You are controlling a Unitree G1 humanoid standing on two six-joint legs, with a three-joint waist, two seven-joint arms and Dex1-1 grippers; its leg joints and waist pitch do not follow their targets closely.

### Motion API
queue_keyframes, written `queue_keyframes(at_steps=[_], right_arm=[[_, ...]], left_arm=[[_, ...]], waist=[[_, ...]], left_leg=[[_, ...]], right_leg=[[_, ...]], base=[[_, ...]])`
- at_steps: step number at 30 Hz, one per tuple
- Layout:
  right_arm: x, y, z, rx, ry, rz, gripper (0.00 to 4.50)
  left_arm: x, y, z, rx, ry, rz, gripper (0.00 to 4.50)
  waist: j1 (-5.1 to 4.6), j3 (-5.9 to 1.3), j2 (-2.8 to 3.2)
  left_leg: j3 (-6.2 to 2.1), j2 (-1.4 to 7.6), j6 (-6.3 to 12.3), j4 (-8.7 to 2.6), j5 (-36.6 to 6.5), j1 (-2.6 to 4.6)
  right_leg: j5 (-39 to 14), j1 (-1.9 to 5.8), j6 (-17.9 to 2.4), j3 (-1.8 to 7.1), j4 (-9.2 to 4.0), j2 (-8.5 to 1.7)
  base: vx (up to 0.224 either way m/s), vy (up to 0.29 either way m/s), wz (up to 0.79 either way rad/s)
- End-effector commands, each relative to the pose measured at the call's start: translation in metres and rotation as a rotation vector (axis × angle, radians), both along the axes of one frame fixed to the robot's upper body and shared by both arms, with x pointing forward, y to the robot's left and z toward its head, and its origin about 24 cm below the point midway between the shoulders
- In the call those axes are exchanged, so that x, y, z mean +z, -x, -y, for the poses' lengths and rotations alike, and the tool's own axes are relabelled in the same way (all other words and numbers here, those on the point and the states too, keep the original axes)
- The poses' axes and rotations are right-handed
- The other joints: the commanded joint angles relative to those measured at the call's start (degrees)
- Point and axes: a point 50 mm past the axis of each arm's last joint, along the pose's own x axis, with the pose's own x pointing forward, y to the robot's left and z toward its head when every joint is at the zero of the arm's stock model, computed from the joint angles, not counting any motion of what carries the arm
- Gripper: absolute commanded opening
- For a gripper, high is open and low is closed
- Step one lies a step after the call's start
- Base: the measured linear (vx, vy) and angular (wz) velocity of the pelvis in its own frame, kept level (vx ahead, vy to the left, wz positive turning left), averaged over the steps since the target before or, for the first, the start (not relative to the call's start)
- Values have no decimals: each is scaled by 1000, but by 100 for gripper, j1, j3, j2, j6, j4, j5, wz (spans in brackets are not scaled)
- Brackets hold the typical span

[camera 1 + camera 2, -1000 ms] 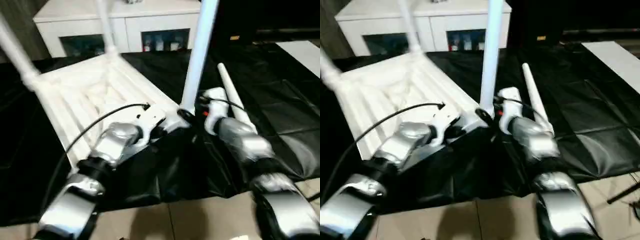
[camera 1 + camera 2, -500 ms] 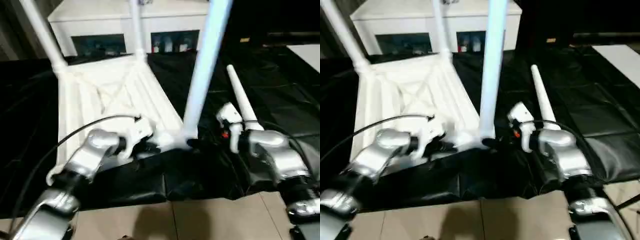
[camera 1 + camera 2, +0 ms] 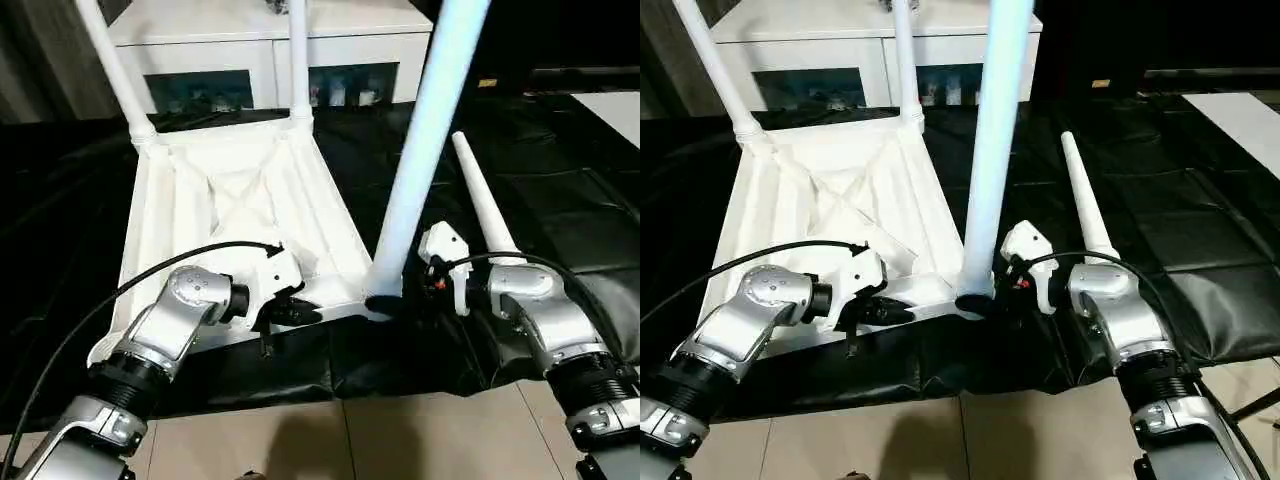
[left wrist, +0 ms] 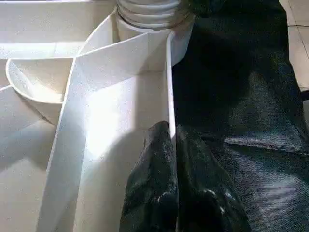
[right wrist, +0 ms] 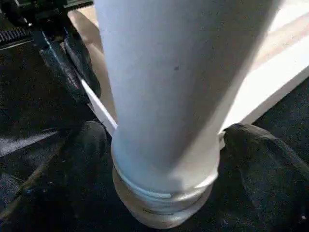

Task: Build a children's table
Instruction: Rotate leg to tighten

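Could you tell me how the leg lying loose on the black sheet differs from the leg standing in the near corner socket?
The loose leg lies flat on the black sheet, in no socket; the near leg stands upright in the tabletop's corner socket. The right hand's fingers flank the near leg's base; nothing touches the loose leg. Both are long white tubes.

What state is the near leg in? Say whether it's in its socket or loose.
In. The near leg stands upright, its base in the tabletop's round corner socket. Whether it is fully seated, cannot tell.
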Motion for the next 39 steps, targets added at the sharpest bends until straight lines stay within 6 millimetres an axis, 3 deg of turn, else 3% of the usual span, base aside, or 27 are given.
queue_keyframes(at_steps=[1, 12, 20, 24, 29, 30, 36, 39], right_arm=[[4, -2, -3, 22, 14, 22, 390], [-2, -3, -4, 17, 6, 13, 296], [-8, 0, -8, -6, -34, -12, 274], [-14, -7, -13, -179, -120, -24, 274], [-28, -15, -30, -448, -174, -84, 273], [-35, -18, -38, -570, -152, -100, 272], [-44, -23, -52, -751, -129, -134, 272], [-45, -27, -71, -834, -131, -131, 272]], left_arm=[[16, -1, 10, -57, 51, 54, 0], [13, 1, 10, -56, 48, 44, 0], [11, 4, 9, -56, 45, 32, 0], [7, -1, 12, 24, 53, 39, 0], [1, -20, 24, 259, 86, 57, 0], [0, -26, 31, 354, 93, 67, 0], [-2, -37, 43, 530, 97, 70, 0], [-3, -44, 52, 610, 59, 111, 0]], waist=[[-22, -441, -66], [-16, -457, -66], [-29, -449, -71], [-65, -434, -68], [-167, -408, -80], [-188, -414, -79], [-214, -394, -67], [-216, -393, -71]], left_leg=[[5, 174, 547, -354, -626, 87], [2, 172, 632, -328, -513, 84], [1, 172, 619, -330, -575, 85], [-1, 172, 515, -346, -670, 78], [-14, 145, 219, -389, -919, 87], [-16, 142, 176, -390, -957, 90], [-13, 121, 109, -410, -1107, 112], [-22, 101, 68, -431, -1276, 132]], right_leg=[[-166, 369, -1609, 243, -278, -187], [-113, 369, -1648, 237, -253, -185], [-236, 369, -1624, 235, -258, -184], [-354, 359, -1602, 245, -268, -190], [-861, 369, -1407, 251, -336, -181], [-947, 373, -1352, 255, -350, -191], [-1123, 341, -1277, 256, -401, -181], [-1400, 360, -1153, 254, -449, -186]], base=[[0, 0, 0], [0, 0, 0], [0, 0, 0], [0, 0, 0], [0, 0, 0], [0, 0, 0], [0, 0, 0], [0, 0, 0]])
